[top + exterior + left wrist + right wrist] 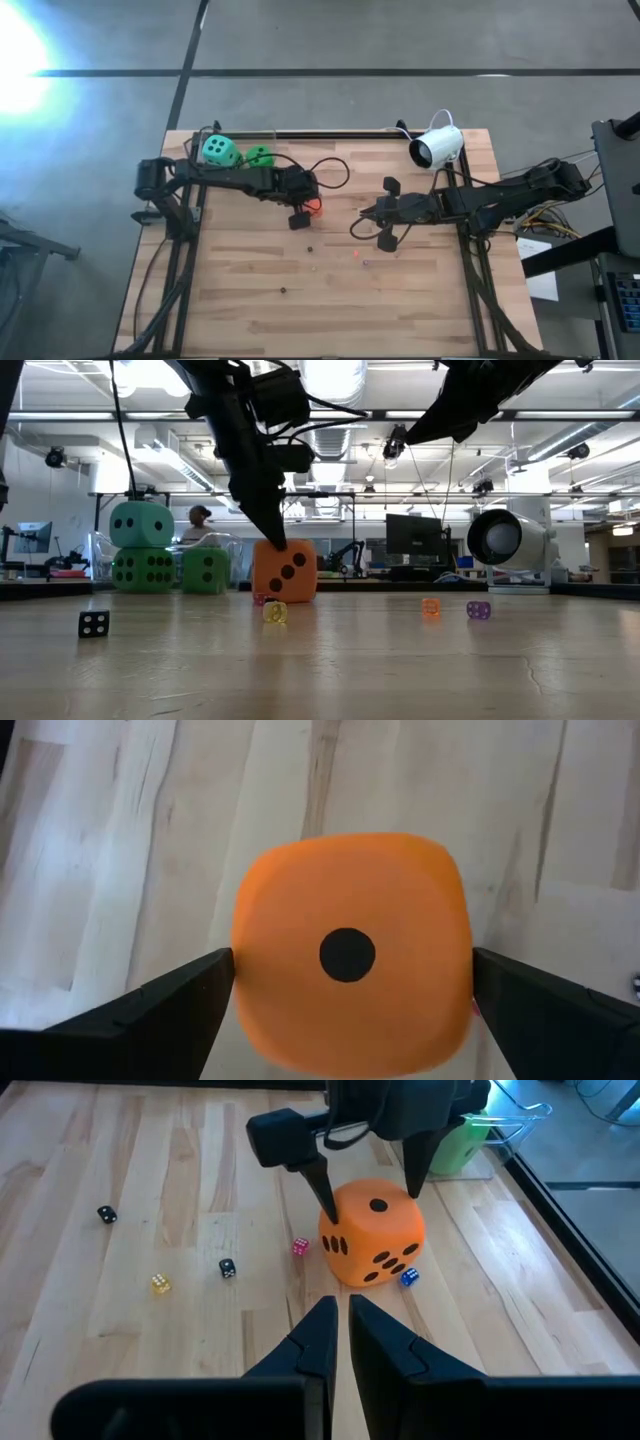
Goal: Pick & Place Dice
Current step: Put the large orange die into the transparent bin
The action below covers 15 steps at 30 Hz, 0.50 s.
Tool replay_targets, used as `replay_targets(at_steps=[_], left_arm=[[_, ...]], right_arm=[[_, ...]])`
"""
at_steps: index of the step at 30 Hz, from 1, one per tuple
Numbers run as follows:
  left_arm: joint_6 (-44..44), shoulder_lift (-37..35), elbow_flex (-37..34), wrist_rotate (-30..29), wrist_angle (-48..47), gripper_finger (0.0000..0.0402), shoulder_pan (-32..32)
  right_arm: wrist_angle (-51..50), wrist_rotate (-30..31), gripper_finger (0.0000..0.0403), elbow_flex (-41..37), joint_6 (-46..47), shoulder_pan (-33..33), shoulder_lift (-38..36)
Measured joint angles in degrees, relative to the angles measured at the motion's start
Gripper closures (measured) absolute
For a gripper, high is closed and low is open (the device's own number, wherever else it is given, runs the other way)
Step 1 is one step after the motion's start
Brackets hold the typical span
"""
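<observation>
The dice: teal (216,151) is stacked on green (144,569), with a second green (259,155) beside, at the bench's (330,300) far-left corner. The orange die (312,206), mid-bench, is straddled by the left hand (303,208), fingers apart, not yet clamped. The right hand (383,215) is held pressed together nearby; one die is judged left to place.

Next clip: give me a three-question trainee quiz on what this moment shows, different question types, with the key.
1. True or false: the left pincer straddles the orange die, one finger on each side.
2. Which die sits on top of the stack at the table's far left corner? A) teal die B) orange die C) a black one
3. Fill in: the right pincer hangs in the air with its fingers nearly ____.

Key: 1 true. 2 A; it rests on a green die, with another green die beside. 3 shut.
</observation>
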Motion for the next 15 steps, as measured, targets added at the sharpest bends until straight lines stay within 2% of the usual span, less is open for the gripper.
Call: replay_targets(at_steps=[15], left_arm=[[-0.38,1.72,0.17,-0.2,0.55,0.0003,0.09]], right_arm=[[-0.06,0.02,0.0376,-0.02,0.14,0.0,0.0]])
